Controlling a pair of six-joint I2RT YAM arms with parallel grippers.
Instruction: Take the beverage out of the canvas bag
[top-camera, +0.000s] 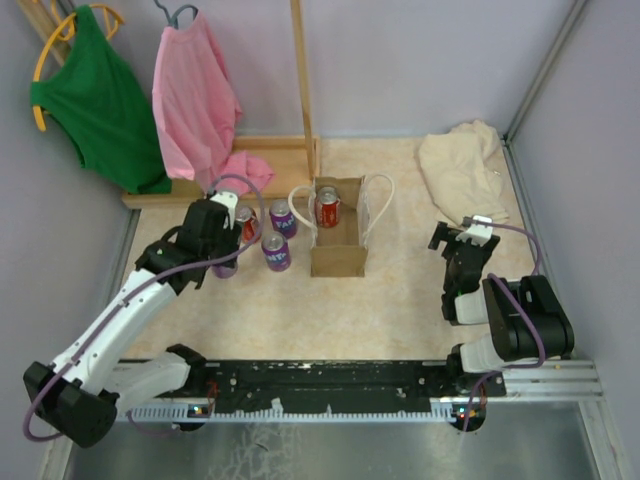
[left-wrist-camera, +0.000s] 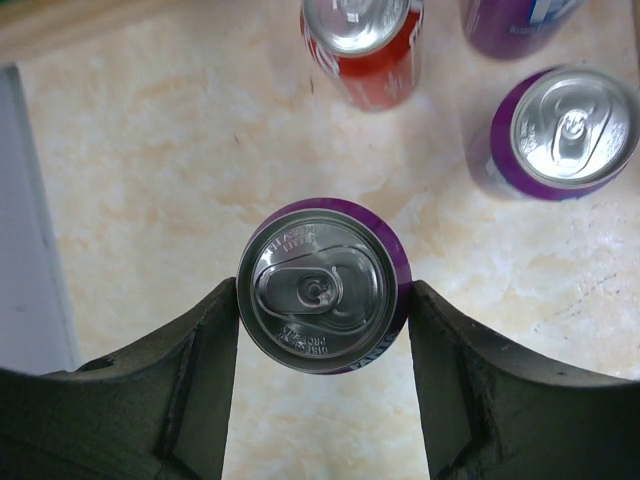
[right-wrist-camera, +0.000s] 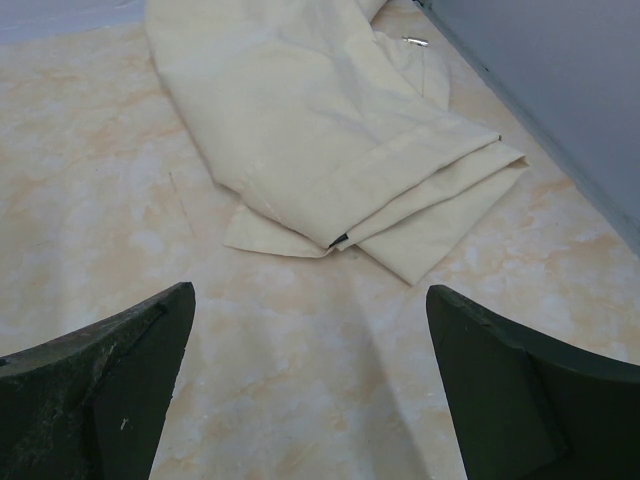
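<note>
One red can (top-camera: 328, 207) stands inside the canvas bag (top-camera: 337, 258), so I judge the task unfinished. Left of the bag, three loose cans (top-camera: 276, 251) stand on the marbled tabletop (top-camera: 400, 310). Farther left, the left fingers (left-wrist-camera: 205, 370) clasp a purple can (left-wrist-camera: 322, 290), upright: smooth, rigid aluminium. The bag is stiff and boxy, with soft white rope handles (top-camera: 378, 205). The right fingers (right-wrist-camera: 110, 370) are spread and empty, well right of the bag, near a limp cream cloth (right-wrist-camera: 300, 130).
</note>
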